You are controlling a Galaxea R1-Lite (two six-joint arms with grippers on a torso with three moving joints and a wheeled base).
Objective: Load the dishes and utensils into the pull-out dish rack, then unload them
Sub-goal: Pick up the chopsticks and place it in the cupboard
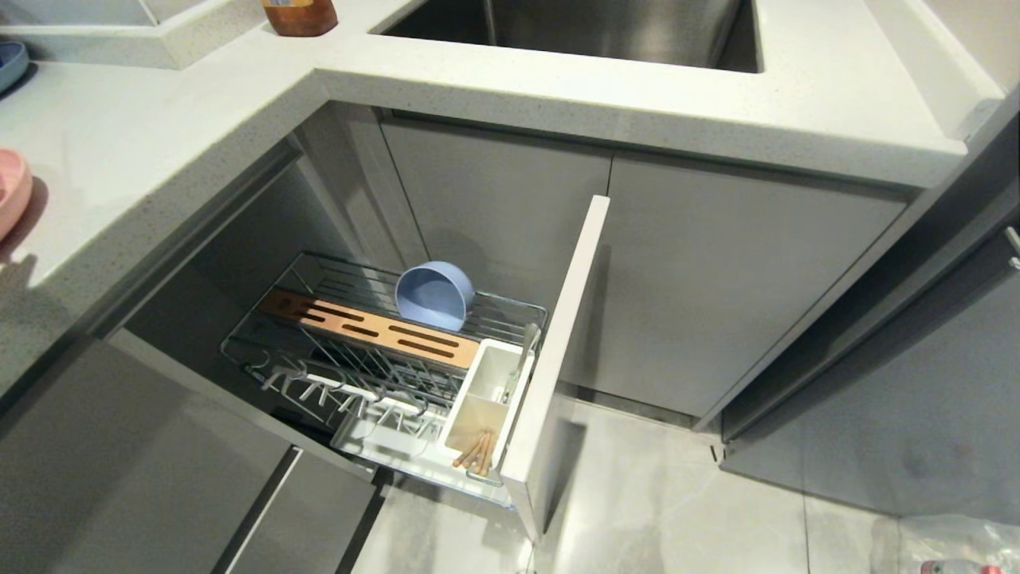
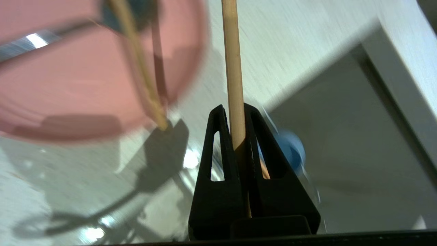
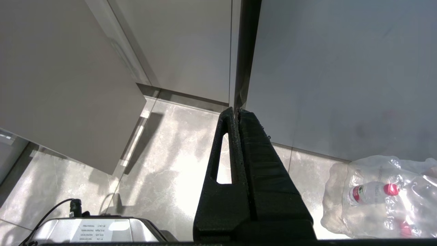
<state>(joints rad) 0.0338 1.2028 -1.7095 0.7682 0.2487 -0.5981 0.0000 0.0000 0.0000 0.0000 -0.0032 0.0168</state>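
Observation:
The pull-out dish rack [image 1: 263,351] stands drawn out below the counter. A pale blue bowl [image 1: 434,295] lies on its side on the wire shelf behind the copper-brown strip [image 1: 366,323]. Wooden chopsticks [image 1: 476,451] and a grey spoon [image 1: 523,355] stand in the white caddy [image 1: 488,399]. In the left wrist view my left gripper [image 2: 234,109] is shut on one chopstick [image 2: 233,61], above the counter beside the pink plate [image 2: 68,78]. Another chopstick [image 2: 143,71] rests across that plate. The bowl [image 2: 293,150] shows blurred past the fingers. My right gripper [image 3: 237,111] is shut and empty, pointing about level towards the cabinet and grey door.
The rack's pale front panel [image 1: 558,351] juts into the floor space. The pink plate [image 1: 12,191] sits at the counter's left edge. A sink [image 1: 590,28] and a brown bottle [image 1: 299,16] are at the back. A bag of water bottles [image 3: 379,194] lies on the floor.

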